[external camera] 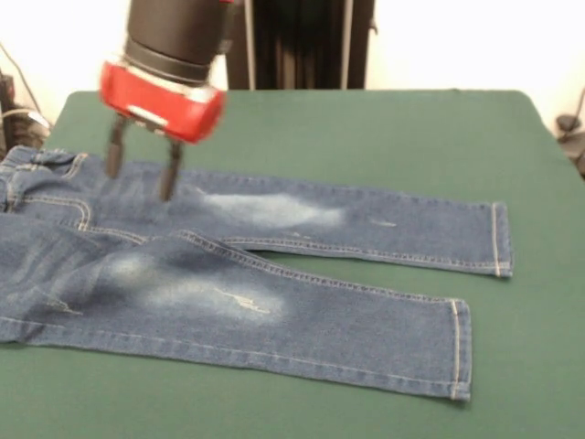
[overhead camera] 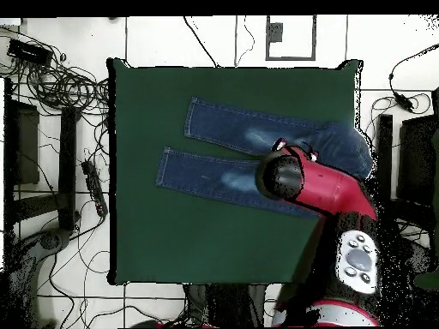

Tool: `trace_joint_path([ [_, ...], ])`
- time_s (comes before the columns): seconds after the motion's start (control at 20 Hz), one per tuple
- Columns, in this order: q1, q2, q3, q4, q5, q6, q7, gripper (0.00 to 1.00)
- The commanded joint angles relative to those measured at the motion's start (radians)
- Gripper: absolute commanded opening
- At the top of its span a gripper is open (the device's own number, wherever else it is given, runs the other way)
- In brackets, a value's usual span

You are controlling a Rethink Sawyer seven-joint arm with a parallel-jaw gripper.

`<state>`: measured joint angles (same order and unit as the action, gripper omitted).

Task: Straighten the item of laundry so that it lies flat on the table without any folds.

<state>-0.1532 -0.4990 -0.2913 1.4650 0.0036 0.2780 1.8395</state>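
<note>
The item of laundry [external camera: 274, 265] is a small pair of blue jeans with pale faded patches. It lies on the green table [external camera: 384, 137] with the waist at the left edge of the front view and both legs stretched to the right, slightly spread. A crease runs across the upper thigh of the near leg. My red gripper [external camera: 140, 183] is open above the hip area near the waist, with two dark fingers [external camera: 169, 174] pointing down and nothing between them. From overhead, the jeans [overhead camera: 223, 128] lie in the table's far half, and the arm [overhead camera: 317, 184] covers the waist end and hides the fingers.
Green table [overhead camera: 171, 231] extends well beyond the jeans on the robot's side. A black stand [external camera: 302, 41] rises behind the table. Tangled cables [overhead camera: 60, 86] and dark equipment [overhead camera: 26, 141] lie on the floor off one side.
</note>
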Motion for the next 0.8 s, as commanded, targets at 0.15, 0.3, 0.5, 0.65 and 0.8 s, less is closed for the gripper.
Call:
trace_joint_path([
  [0.15, 0.105, 0.144, 0.074, -0.096, 0.175, 0.173, 0.301, 1.00],
  [0.3, 0.140, 0.185, 0.060, -0.124, 0.210, 0.175, 0.322, 1.00],
  [0.5, 0.191, 0.251, 0.044, -0.137, 0.276, 0.107, 0.388, 1.00],
  [0.65, 0.228, 0.305, 0.013, -0.163, 0.322, 0.055, 0.425, 1.00],
  [0.8, 0.247, 0.351, 0.000, -0.191, 0.353, 0.016, 0.430, 1.00],
])
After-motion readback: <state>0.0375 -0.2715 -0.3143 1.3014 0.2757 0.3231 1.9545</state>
